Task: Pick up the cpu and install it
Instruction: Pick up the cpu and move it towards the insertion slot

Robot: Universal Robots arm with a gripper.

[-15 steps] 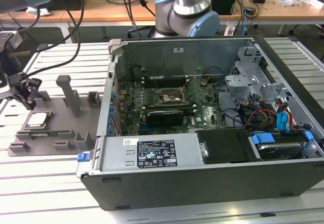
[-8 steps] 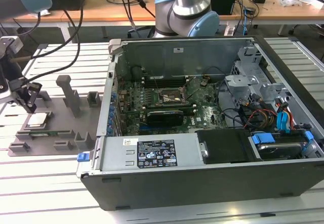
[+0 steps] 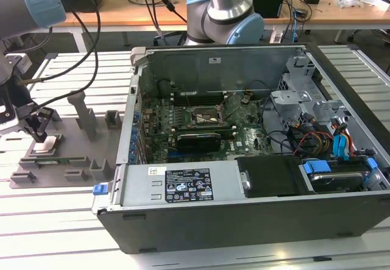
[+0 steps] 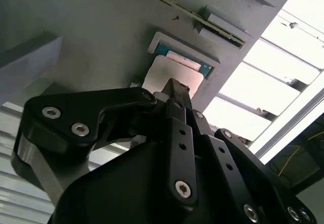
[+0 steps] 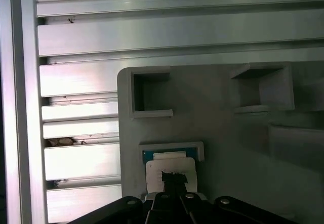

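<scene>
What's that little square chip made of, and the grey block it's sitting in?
The cpu looks metal-topped: smooth pale silver-grey face with a soft sheen. The fixture block holding it looks like matte grey plastic: dull, even colour, no glints, though painted metal can't be ruled out.

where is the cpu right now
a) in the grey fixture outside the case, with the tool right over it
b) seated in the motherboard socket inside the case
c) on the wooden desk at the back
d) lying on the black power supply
A: the cpu lies in a pocket of the grey fixture, at the exterior view's left of the computer case, with the tool directly over it.
</scene>
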